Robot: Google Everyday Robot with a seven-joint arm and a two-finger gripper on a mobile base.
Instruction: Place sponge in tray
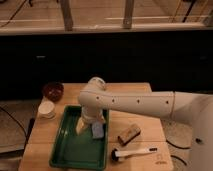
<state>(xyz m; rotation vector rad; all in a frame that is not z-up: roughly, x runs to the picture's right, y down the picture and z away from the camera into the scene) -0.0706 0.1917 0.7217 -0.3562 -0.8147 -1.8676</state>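
Reaching across the wooden table [145, 95] from the right, my white arm [135, 102] bends down at the wrist over the green tray [70, 150]; only one camera view is on hand, so the listing follows it alone. Item: my gripper [89, 126], low over the tray's upper right part, pale fingers pointing down. Item: blue sponge [97, 131], upright or nearly so, directly beneath the gripper and against the tray's right wall; whether it rests on the tray floor or hangs just above it cannot be told. Item: state of my hand, open. Item: brown block [129, 134] on the table just right of the tray, outside it. Item: white-handled brush [131, 152] lying flat near the front edge, dark head toward the tray. Item: dark red bowl [52, 91] and a white cup [46, 108] at the far left, both apart from the tray. Judgement on risk: the sponge sits close to the right rim, so bumping it while it leans could tip it over the wall onto the table; a soft sponge may also cling to a finger and lift out as I rise; a sideways drift of my wrist could nudge the tray toward the cup
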